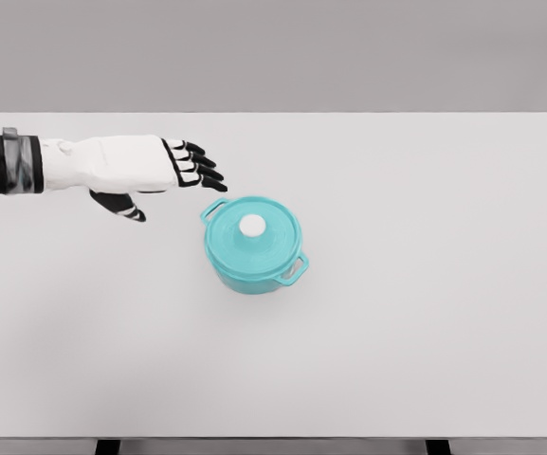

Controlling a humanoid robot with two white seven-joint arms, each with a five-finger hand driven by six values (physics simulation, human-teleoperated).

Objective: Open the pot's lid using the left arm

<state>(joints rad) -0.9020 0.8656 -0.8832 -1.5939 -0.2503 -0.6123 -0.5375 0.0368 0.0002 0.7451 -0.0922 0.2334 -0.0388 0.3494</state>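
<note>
A teal pot (254, 248) with two side handles stands near the middle of the white table (425, 313). Its teal lid (264, 237) sits closed on top, with a white round knob (252, 225) at its centre. My left hand (173, 175) reaches in from the left edge, up and to the left of the pot. Its black fingers (197, 163) are extended and the thumb (121, 206) hangs below, holding nothing. The fingertips end a short way from the pot's upper-left handle (214, 208), not touching it. The right arm is out of view.
The white table fills most of the view, with its front edge along the bottom. A plain grey wall lies behind it.
</note>
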